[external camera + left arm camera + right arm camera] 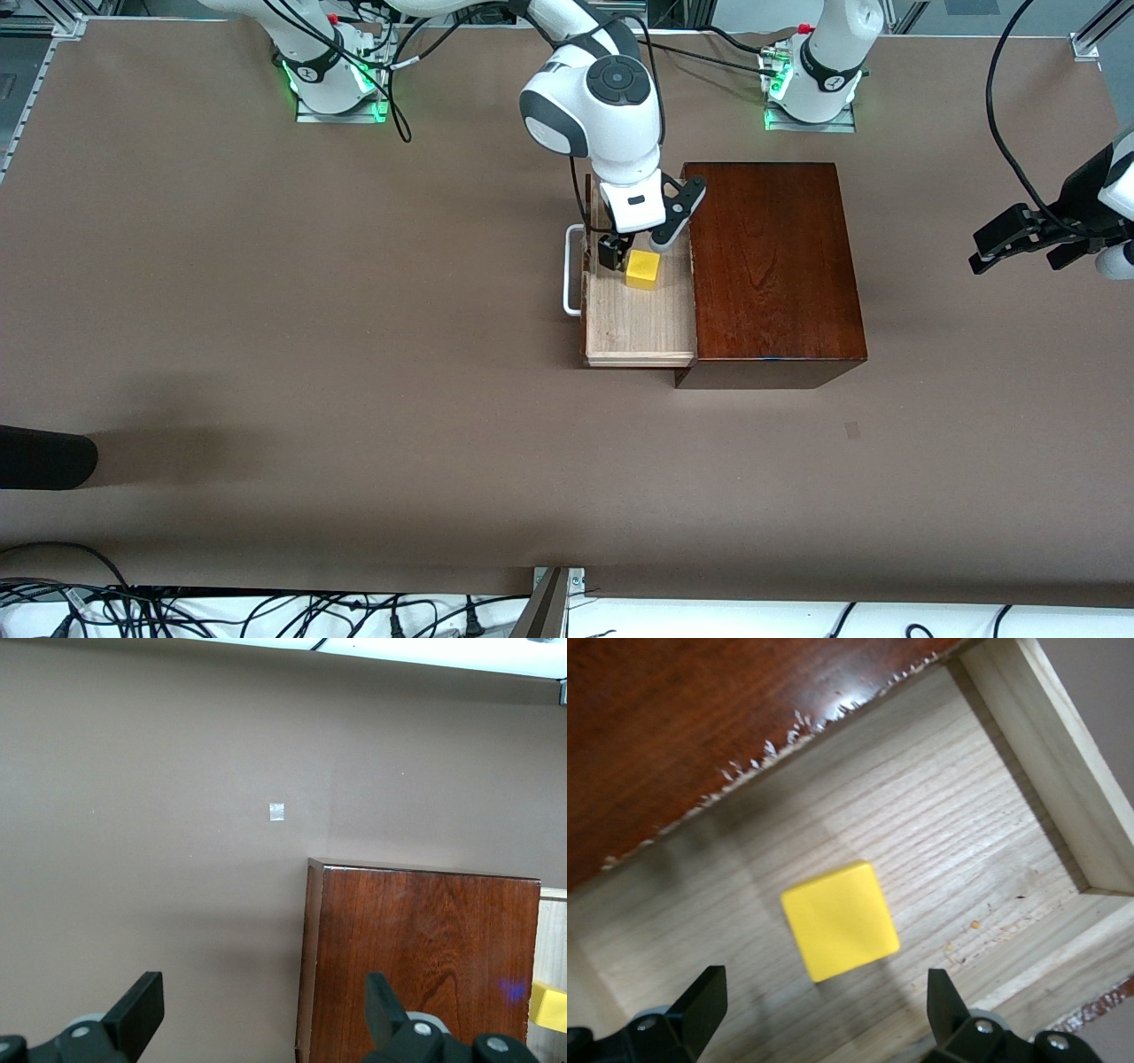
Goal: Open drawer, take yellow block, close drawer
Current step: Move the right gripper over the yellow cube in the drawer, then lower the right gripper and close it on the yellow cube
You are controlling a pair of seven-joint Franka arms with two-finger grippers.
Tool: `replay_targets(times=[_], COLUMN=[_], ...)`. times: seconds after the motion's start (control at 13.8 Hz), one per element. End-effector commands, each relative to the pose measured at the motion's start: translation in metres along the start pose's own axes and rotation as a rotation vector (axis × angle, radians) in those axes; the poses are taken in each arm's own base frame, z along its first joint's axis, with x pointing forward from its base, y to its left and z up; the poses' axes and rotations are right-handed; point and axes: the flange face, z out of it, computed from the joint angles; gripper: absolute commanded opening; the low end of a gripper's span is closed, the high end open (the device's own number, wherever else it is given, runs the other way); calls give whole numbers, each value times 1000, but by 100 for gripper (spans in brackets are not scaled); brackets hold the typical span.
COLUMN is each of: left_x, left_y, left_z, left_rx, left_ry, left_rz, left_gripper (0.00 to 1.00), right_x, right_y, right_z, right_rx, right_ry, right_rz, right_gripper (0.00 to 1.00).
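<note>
Right gripper (819,1014) jaws wide over yellow block (840,920)

A broad brown table (266,310) fills nearly the whole front view, matte and evenly lit, with soft shadows at lower left. Aluminium framing (35,97) edges its upper corners. Along the bottom runs a white strip strewn with black cables (221,611). A dark rounded object (44,456), perhaps a padded post, intrudes at the left edge. A small pale square mark (851,431) sits at lower right
</note>
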Motion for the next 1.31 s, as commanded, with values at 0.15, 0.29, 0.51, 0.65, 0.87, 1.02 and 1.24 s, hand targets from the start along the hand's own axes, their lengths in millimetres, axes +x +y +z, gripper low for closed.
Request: replay_targets(times=[0.15,0.29,0.51,0.65,0.87,1.02,1.24], left_x=[4,4,4,4,4,4,4], left_y=[1,1,1,1,2,3,3], left_z=[-6,-6,-6,-6,-6,-6,-6], left_rx=[-16,-16,-16,-16,-16,-16,-16], left_ry=[7,7,7,7,5,7,7], left_rz=[14,14,14,14,14,14,15], left_gripper=[100,100,100,100,100,100,100], right_x=[7,9,9,9,10,9,9], right_y=[10,9,9,8,1,0,2], right_z=[13,19,24,30,38,44,45], right_rx=[-29,-29,-28,-27,-24,-25,-30], right_ry=[33,62,62,67,80,75,79], right_rz=[-65,-64,-60,-61,-63,-57,-58], right_gripper=[100,100,100,100,100,100,85])
